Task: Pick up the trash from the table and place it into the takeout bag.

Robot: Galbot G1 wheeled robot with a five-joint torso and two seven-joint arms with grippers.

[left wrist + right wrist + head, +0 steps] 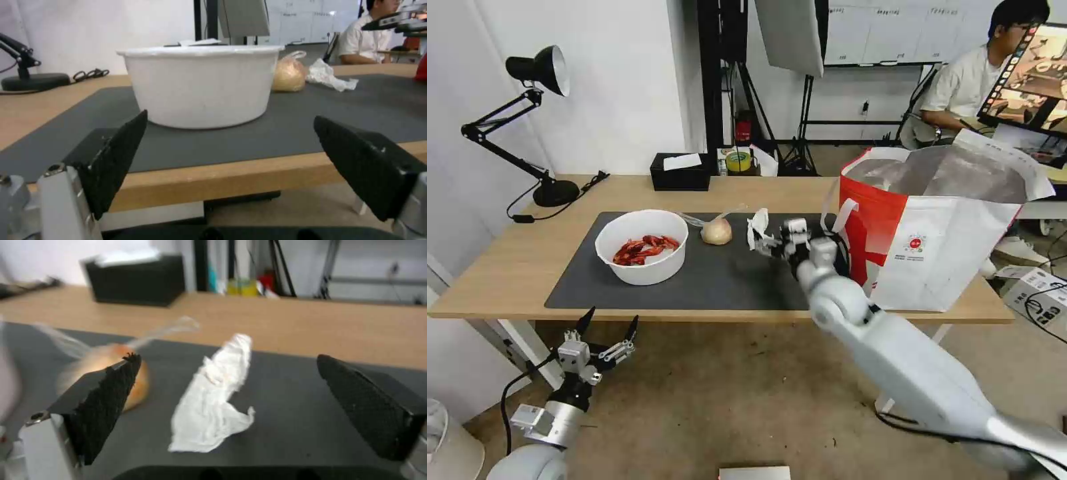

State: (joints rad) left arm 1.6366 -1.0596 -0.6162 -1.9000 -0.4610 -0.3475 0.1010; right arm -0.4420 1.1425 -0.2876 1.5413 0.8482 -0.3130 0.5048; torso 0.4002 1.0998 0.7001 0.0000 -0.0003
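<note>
Left gripper (607, 325) waits low off the table's (507, 280) near edge, fingers spread wide, parked clear at seven o'clock from the bowl of crayfish shells (641, 246). Centre mat: bagged beige lump (717, 231) sits at two o'clock from the bowl. Right gripper (766, 244) reaches in, jaws apart, straddling the crumpled tissue (757, 227) — lined up to pinch, not yet closed. Takeout bag (940, 227) stands open at three o'clock, ready to receive.

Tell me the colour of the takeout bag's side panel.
Red, on the takeout bag, which is otherwise white with a silver lining; the head view shows it best.
</note>
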